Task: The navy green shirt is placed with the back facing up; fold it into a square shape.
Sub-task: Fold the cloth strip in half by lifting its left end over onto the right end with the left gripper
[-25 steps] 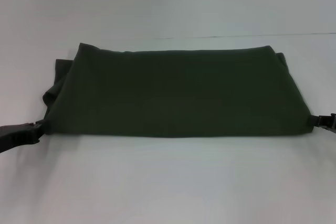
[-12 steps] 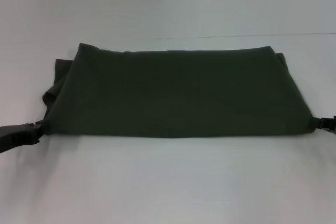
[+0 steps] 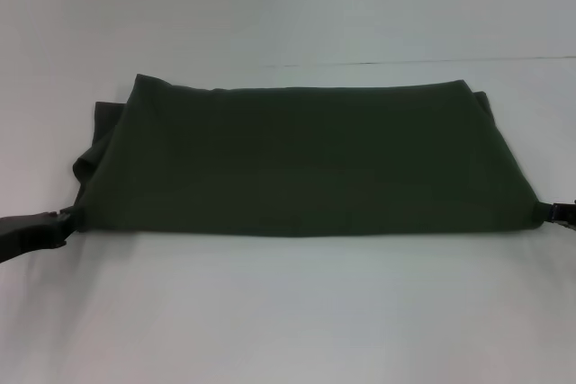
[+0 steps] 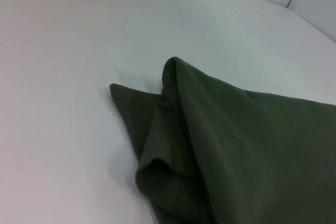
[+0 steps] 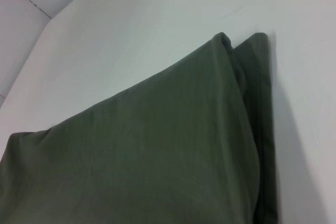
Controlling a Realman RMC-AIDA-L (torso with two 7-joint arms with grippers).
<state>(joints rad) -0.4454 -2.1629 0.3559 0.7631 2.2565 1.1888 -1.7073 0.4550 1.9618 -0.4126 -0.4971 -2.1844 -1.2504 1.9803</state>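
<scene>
The navy green shirt lies flat on the white table, folded into a wide band with its plain side up. A crumpled sleeve sticks out at its left end. My left gripper sits at the shirt's near left corner, touching or almost touching the cloth. My right gripper is at the near right corner, mostly past the picture's edge. The left wrist view shows the bunched layered end of the shirt. In the right wrist view the shirt shows its stacked folded edges. Neither wrist view shows fingers.
A thin seam line runs across the table behind the shirt. White tabletop surrounds the shirt in front, behind and at both sides.
The right gripper has slid a little to the right, with the shirt's corner toward the picture's edge. The left gripper has not moved. The shirt's near right corner has moved slightly to the right.
</scene>
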